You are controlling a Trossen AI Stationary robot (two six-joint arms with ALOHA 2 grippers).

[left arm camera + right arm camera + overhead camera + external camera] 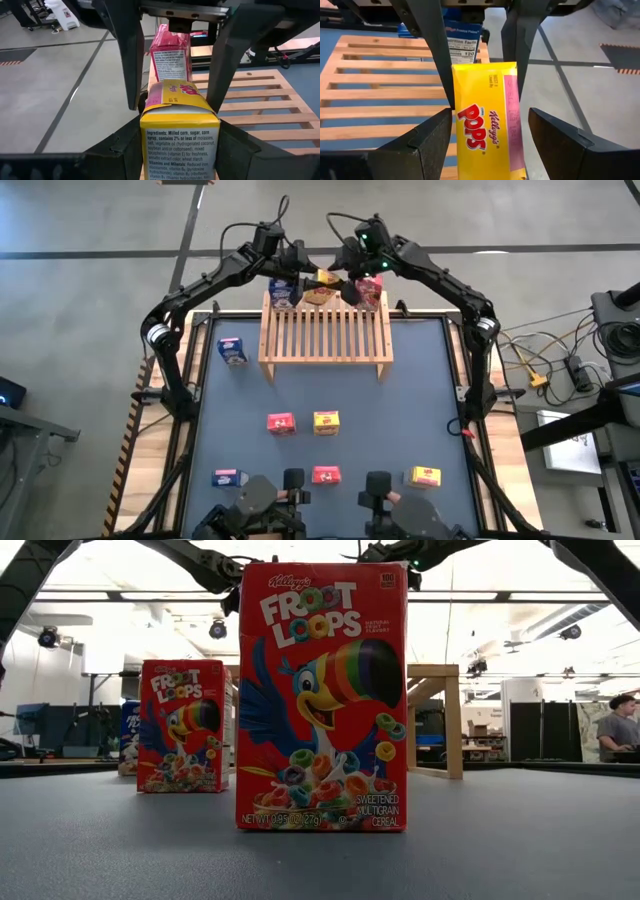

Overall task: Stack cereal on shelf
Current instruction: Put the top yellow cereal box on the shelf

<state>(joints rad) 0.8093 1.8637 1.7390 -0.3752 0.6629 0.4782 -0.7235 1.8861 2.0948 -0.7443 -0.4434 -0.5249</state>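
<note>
The wooden shelf [325, 330] stands at the table's far middle. A blue cereal box [283, 292] and a red one [370, 292] stand on its far edge. Between them is a yellow cereal box [320, 280], top flap up, its lower end hidden. My left gripper [305, 278] comes at it from the left and is shut on it. My right gripper [342, 282] comes from the right, and its open fingers [435, 145] flank the box's other end [485, 125]. A narrow gap shows at one finger. My left gripper pinches the yellow box between its two fingers [120, 145], one on each broad face, at the edge beside the ingredients panel [150, 145]. The fingers slant down from the table's left. The box is tilted; whether its bottom rests on the slats is hidden.
Several more cereal boxes stand on the grey table nearer the front: blue [232, 350], red [281, 423], yellow [326, 422], blue [228, 477], red [326, 475], yellow [425, 476]. The shelf's near slats are bare. A person [620, 725] sits in the room beyond.
</note>
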